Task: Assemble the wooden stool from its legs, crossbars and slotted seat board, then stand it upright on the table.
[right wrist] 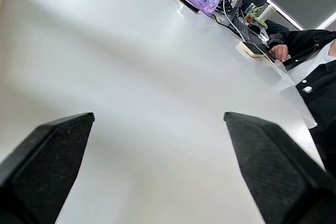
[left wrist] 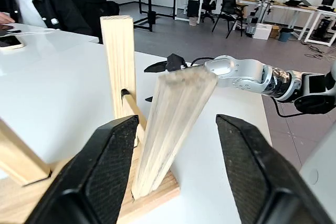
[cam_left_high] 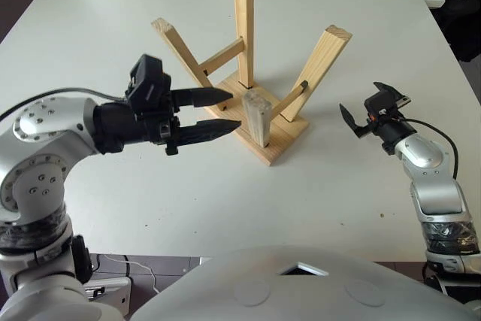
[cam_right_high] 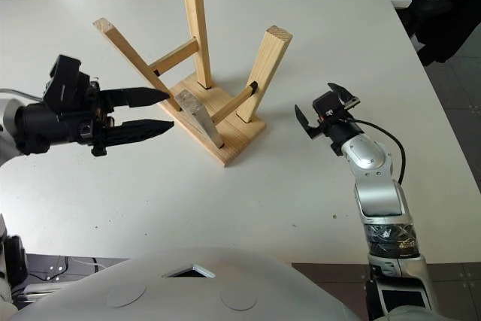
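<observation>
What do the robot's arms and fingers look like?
Both arms are shiny silver shells with black joints. The left arm ends in a boxy black wrist and the left gripper, with long, pointed black fingers. The right gripper is black too, and a thin black cable loops beside the right arm.

In front of me the pale wooden stool (cam_left_high: 252, 103) sits upside down mid-table (cam_left_high: 225, 193), its square seat board (cam_left_high: 284, 143) lying flat and its four legs (cam_left_high: 244, 28) splaying upward. One crossbar (cam_left_high: 223, 56) joins the left and far legs, another the near and right.
</observation>
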Robot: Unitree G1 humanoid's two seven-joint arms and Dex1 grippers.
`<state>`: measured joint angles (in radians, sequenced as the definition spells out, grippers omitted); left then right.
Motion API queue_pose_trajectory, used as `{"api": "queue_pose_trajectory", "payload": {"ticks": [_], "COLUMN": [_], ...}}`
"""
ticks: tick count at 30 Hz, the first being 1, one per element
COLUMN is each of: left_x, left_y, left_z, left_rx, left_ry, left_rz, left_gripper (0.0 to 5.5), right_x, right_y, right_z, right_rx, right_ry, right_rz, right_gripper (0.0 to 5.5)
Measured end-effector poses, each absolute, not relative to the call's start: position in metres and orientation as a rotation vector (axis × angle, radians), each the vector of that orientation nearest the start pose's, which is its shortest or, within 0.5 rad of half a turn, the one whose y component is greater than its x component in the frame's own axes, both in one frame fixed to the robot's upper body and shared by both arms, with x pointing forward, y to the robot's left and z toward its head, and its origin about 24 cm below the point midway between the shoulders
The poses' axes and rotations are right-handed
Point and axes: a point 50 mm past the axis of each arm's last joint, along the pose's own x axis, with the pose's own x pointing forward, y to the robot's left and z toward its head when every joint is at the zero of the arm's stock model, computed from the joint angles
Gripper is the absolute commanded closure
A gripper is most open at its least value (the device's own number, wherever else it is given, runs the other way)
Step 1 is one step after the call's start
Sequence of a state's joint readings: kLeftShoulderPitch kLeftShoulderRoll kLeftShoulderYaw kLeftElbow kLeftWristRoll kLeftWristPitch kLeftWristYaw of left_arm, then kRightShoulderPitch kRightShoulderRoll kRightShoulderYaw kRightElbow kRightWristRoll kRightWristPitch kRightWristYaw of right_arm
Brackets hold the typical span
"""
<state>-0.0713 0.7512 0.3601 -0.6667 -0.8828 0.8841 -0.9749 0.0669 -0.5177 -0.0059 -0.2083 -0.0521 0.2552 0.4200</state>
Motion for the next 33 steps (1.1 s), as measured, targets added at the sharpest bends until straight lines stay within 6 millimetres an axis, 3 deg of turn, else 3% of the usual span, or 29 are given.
{"api": "queue_pose_trajectory", "payload": {"ticks": [5,11,15,19,22,26,33], "left_x": [0.191,0.193,0.199,0.242,0.274,0.308,0.334], "left_y": [0.248,0.287,0.308,0.329,0.322,0.298,0.240], "left_z": [0.140,0.091,0.077,0.077,0.074,0.064,0.037], "left_rx": [0.170,0.059,0.071,0.093,0.151,0.257,0.573], "left_ry": [0.226,0.263,0.284,0.229,0.204,0.195,0.215], "left_rz": [-0.898,-0.625,-0.513,-0.348,-0.310,-0.345,-0.485], "left_gripper": [2.79,2.79,2.79,2.79,2.79,2.79,2.79], "right_x": [0.219,0.216,0.211,0.209,0.209,0.209,0.207], "right_y": [-0.223,-0.218,-0.214,-0.207,-0.203,-0.200,-0.195], "right_z": [0.069,0.074,0.078,0.074,0.072,0.070,0.064], "right_rx": [-0.561,-0.625,-0.652,-0.662,-0.665,-0.684,-0.697], "right_ry": [0.318,0.411,0.435,0.458,0.461,0.473,0.489], "right_rz": [0.570,0.807,0.914,0.981,1.005,1.031,1.054], "right_gripper": [1.11,1.11,1.11,1.11,1.11,1.11,1.11]}}
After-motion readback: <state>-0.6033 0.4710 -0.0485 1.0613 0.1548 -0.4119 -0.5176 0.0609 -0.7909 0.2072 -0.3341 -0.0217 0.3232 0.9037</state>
